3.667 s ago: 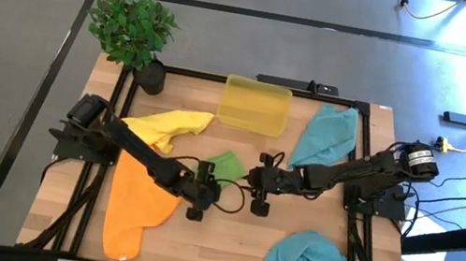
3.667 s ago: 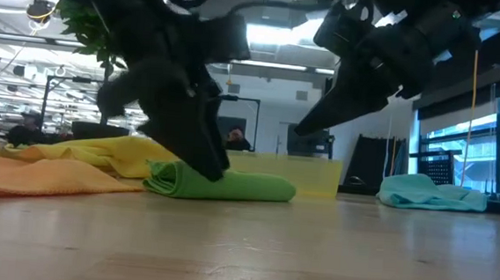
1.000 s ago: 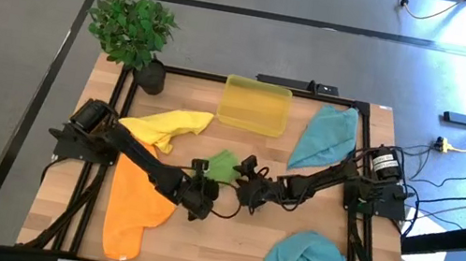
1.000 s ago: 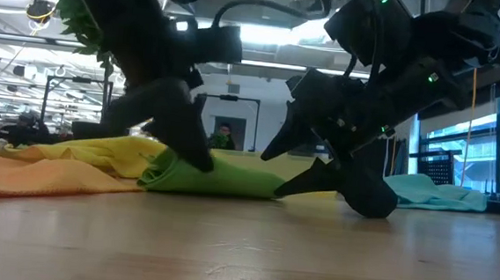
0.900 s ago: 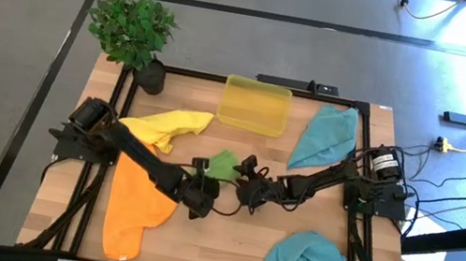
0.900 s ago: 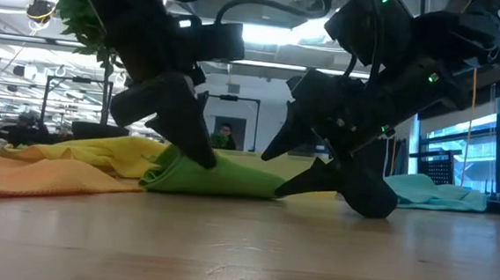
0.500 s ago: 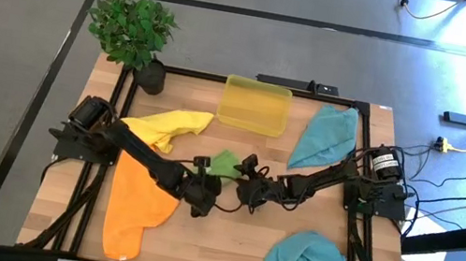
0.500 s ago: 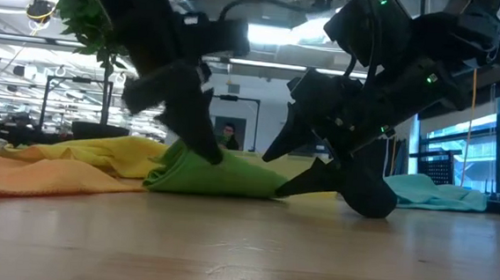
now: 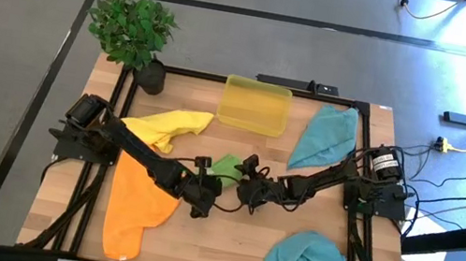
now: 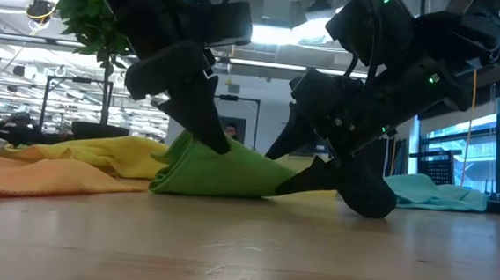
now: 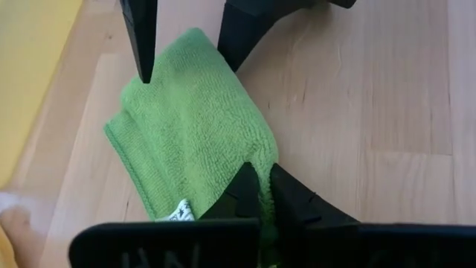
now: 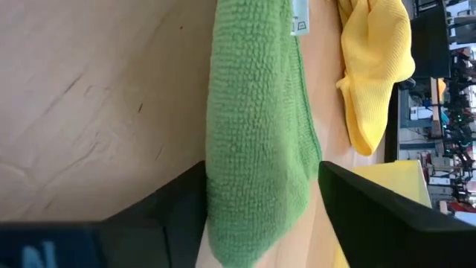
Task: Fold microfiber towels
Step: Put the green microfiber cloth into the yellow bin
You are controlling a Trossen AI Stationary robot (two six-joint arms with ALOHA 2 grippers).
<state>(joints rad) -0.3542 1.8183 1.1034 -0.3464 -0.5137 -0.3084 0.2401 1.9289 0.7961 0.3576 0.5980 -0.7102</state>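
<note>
green towel point(image 9: 225, 164): lay folded at table centre, just in front of the yellow bin point(image 9: 255, 105) | left gripper point(image 11: 262, 195): clenched on the towel's near edge, lifting it | right gripper point(image 12: 256, 195): fingers spread, straddling the towel's other end

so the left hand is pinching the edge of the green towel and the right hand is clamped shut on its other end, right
Not quite. The left hand is pinching the green towel, but the right hand is open, its fingers standing either side of the towel's other end without closing on it. The right wrist view shows this.
</note>
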